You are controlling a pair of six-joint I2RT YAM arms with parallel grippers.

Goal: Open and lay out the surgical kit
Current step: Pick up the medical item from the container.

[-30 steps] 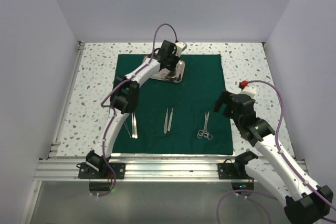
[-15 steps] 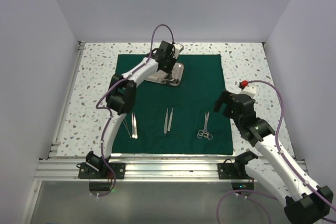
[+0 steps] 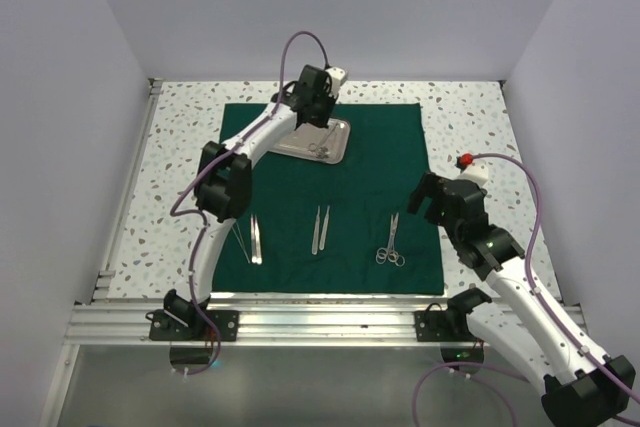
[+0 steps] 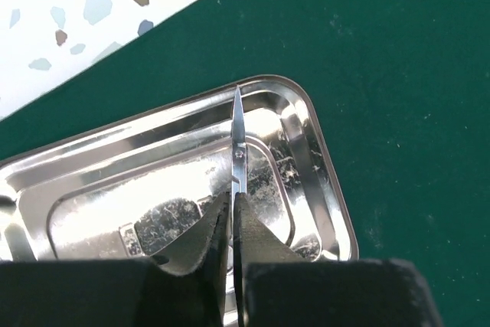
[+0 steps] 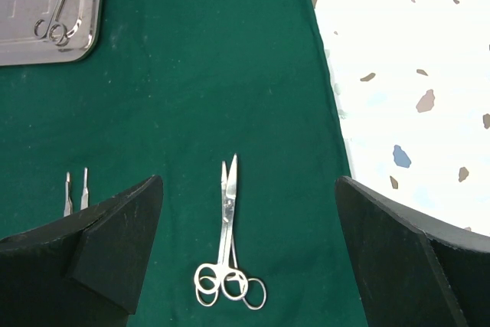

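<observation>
left arm (image 3: 262, 137) extended | left fingers (image 4: 200, 244) pinched | right arm (image 3: 520, 287) bent | right fingers (image 5: 115, 254) spread

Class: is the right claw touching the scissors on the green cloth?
Apart. Right wrist view: scissors lie inside the open right claw, cloth showing either side.

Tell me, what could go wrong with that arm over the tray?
The left gripper is closed and empty above thin scissors in the tray; once picked up, they could twist or slip and drop onto the tray. Their sharp tip might also snag the cloth when laid down.
</observation>
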